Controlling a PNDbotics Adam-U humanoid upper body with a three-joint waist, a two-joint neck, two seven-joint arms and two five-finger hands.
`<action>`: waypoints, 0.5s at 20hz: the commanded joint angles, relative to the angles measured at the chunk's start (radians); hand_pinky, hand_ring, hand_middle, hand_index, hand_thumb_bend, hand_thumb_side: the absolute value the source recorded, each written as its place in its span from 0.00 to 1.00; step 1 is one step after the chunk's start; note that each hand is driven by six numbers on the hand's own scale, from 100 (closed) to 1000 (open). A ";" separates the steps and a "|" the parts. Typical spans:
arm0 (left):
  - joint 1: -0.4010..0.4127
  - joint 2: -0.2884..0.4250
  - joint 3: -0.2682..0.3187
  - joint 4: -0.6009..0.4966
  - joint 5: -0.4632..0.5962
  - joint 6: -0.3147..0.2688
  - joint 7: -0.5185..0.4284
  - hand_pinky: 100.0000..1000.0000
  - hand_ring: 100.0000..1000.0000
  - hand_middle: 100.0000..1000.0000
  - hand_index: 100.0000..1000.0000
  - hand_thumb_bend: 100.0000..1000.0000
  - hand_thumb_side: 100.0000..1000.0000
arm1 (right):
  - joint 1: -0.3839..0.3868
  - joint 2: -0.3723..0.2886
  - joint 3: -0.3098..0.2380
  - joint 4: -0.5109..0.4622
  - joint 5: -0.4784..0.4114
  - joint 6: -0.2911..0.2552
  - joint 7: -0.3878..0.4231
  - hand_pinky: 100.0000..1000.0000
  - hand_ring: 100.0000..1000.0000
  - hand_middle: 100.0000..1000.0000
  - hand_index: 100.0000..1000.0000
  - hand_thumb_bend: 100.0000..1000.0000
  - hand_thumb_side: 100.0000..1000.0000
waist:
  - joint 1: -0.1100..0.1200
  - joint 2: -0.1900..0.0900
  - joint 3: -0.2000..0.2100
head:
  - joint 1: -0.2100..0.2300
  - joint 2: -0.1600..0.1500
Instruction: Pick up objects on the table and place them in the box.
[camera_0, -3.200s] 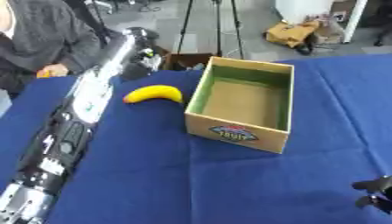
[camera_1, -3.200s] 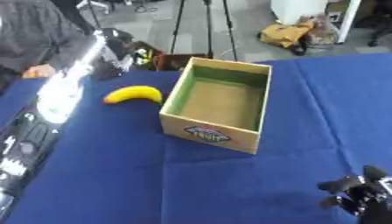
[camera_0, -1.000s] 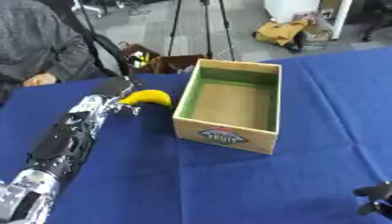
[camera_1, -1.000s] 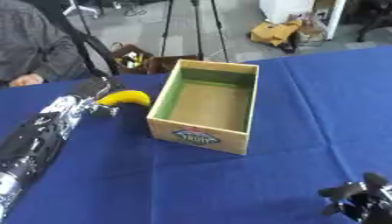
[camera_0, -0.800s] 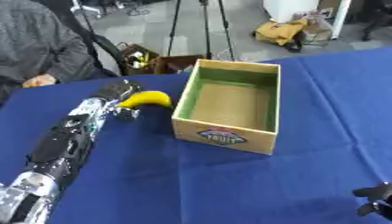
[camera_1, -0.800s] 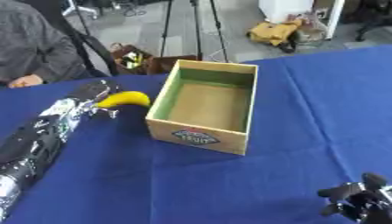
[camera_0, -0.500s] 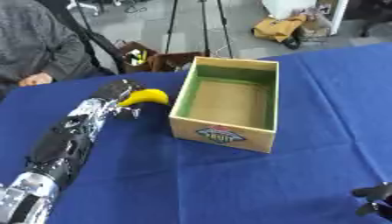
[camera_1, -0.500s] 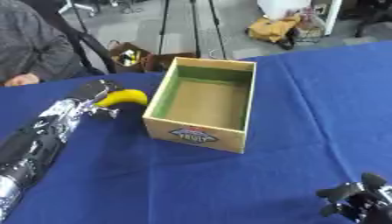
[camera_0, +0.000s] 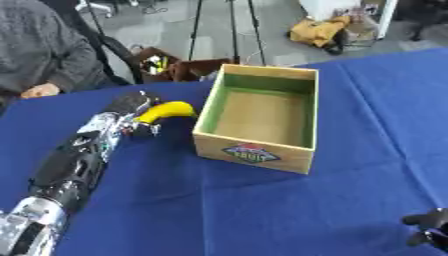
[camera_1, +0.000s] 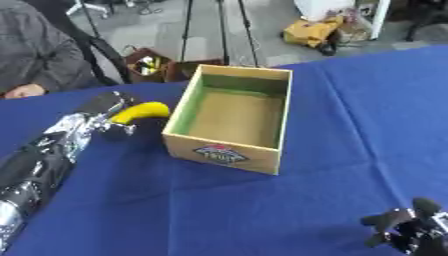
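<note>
A yellow banana is just left of the open cardboard box, its right end tipped up toward the box's left wall. My left hand, at the end of the black and silver arm coming from the lower left, is curled round the banana's left end. The box has a green lining, a label on its front wall, and nothing inside. My right hand hovers in the lower right corner, fingers relaxed and apart, holding nothing.
The table wears a blue cloth. A person sits at the far left edge with a hand on the cloth. Beyond the table stand a tripod, a brown carton and a yellow bag.
My left hand came down toward the table and closed on the banana's left end; the banana went from lying flat to tilted up. The camera has shifted slightly.
</note>
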 joint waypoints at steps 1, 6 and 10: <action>-0.007 0.028 0.004 -0.007 0.009 0.006 -0.002 0.62 0.34 0.26 0.64 0.00 0.11 | -0.008 -0.012 -0.005 -0.017 0.003 -0.002 0.003 0.47 0.66 0.42 0.48 0.00 0.91 | -0.009 -0.014 0.001 | -0.001 -0.013; -0.011 0.033 0.007 -0.026 0.048 0.001 0.006 0.61 0.31 0.21 0.59 0.00 0.15 | -0.007 -0.012 -0.006 -0.018 0.001 -0.002 0.002 0.47 0.66 0.42 0.48 0.00 0.91 | -0.011 -0.016 0.005 | -0.003 -0.014; -0.016 0.048 0.007 -0.064 0.100 -0.020 -0.019 0.60 0.30 0.19 0.58 0.00 0.39 | -0.006 -0.012 -0.008 -0.019 0.000 -0.003 0.001 0.47 0.66 0.42 0.48 0.00 0.92 | -0.014 -0.018 0.010 | -0.006 -0.015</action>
